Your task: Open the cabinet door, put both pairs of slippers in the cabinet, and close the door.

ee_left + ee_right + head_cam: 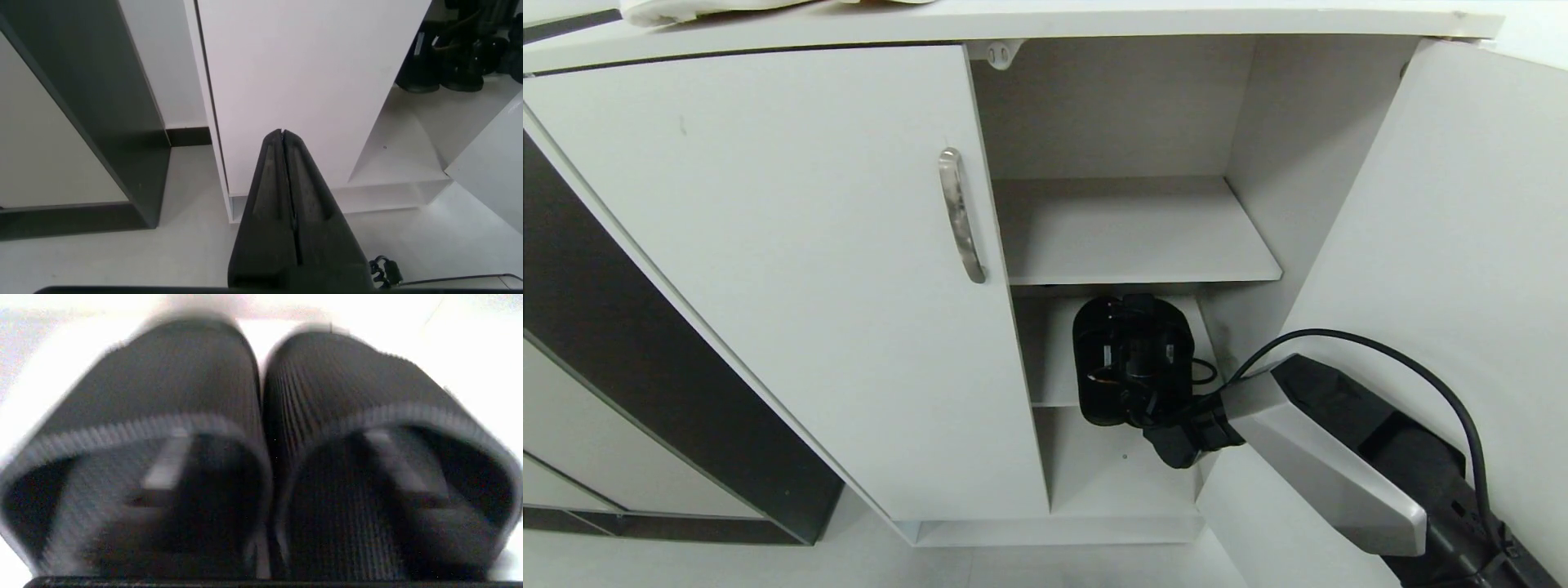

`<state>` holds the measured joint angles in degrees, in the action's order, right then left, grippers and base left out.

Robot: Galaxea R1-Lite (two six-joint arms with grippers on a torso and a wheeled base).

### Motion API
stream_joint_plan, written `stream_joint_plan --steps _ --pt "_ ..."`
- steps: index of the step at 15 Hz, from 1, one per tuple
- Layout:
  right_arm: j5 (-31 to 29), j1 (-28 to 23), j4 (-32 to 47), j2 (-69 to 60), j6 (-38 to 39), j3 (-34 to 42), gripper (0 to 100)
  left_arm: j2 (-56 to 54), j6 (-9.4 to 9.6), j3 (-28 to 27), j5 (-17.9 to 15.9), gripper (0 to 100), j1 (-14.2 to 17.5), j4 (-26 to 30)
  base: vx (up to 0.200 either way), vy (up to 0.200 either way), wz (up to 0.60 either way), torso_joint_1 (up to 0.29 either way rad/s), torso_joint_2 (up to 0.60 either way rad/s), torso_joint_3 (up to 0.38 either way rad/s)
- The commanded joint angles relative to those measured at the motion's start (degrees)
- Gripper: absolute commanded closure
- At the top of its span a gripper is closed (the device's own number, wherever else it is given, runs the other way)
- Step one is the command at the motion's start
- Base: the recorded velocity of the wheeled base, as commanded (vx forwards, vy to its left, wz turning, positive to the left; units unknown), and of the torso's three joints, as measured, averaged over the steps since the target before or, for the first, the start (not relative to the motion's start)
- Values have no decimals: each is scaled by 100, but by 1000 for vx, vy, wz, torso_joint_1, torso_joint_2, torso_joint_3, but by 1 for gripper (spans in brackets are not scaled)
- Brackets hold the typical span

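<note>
Slippers (1092,384): one black ribbed pair, side by side and touching, in the middle compartment on the right half of the white cabinet (1094,20), under the upper shelf (1135,237).
Right gripper (1138,363): I have it inside that compartment at the slippers' open ends. One pale finger (163,469) shows in each slipper mouth. The two are spread well apart with the slippers' inner walls between them, and I see them pinching nothing.
Left door (792,269): shut, covering the cabinet's left half. Its metal handle (961,214) stands upright near the inner edge.
Left gripper (282,140): fingers pressed together with nothing between them, low in front of the left door and above the floor (1054,567).
Right door (1462,229): swung wide open, just beside my right arm (1331,457). A black cable (1429,380) arcs over the arm.
In the way: the upper shelf sits close above the slippers, and the left door's edge is near the left slipper.
Bottom compartment (1111,474): white, directly below the slippers.
Cabinet top: a pale crumpled thing (686,8) lies at the left; I cannot tell what it is.
Fitting: a small white catch (1001,53) sits under the top board.
Room: a dark grey panel (645,367) stands beside the cabinet on its left, and the floor is pale.
</note>
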<state>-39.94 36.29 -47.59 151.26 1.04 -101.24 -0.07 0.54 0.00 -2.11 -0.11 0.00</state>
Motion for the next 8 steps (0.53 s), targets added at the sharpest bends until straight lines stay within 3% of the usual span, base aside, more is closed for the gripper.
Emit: stream_joint_plan --steps 1,3,8 --pt "-5 53 -57 -202 -7 307 0 7 -1 0 0 100 2 0 0 0 0 0 0 0" --pt "-41 150 -321 -448 -7 755 0 7 -1 0 0 100 2 0 0 0 0 0 0 0" --pt "-49 660 -1446 -1855 -16 3304 0 7 -1 0 0 100 2 0 0 0 0 0 0 0"
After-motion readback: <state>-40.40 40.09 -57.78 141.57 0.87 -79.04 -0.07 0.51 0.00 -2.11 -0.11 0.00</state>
